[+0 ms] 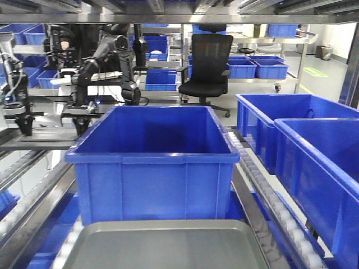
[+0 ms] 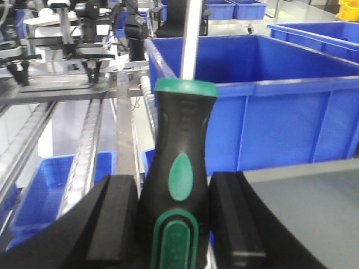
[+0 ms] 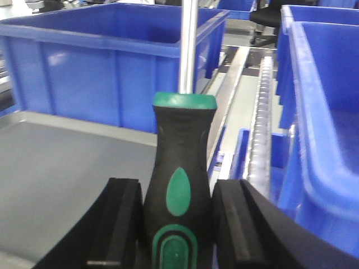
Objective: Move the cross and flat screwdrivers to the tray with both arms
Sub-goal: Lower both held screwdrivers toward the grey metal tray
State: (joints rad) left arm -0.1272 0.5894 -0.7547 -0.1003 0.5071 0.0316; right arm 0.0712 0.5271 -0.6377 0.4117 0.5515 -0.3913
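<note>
Screwdriver [image 2: 179, 168] tight between L fingers [image 2: 115, 218], 2nd screwdriver [image 3: 180, 168] between R fingers [image 3: 120, 218]; tray [image 3: 56, 168] by crate [image 3: 84, 73]

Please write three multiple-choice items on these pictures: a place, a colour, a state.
1. The shallow grey metal tray lies: A in front of the large blue plastic crate; B inside it; C on top of it.
2. The bands on the black screwdriver handles are: A red; B green; C yellow.
3. The left gripper is: A open; B out of view; C shut on a screwdriver.
Key: A, the front view shows the tray nearer than the crate; B, both wrist views show green; C, its pads press the handle.
</note>
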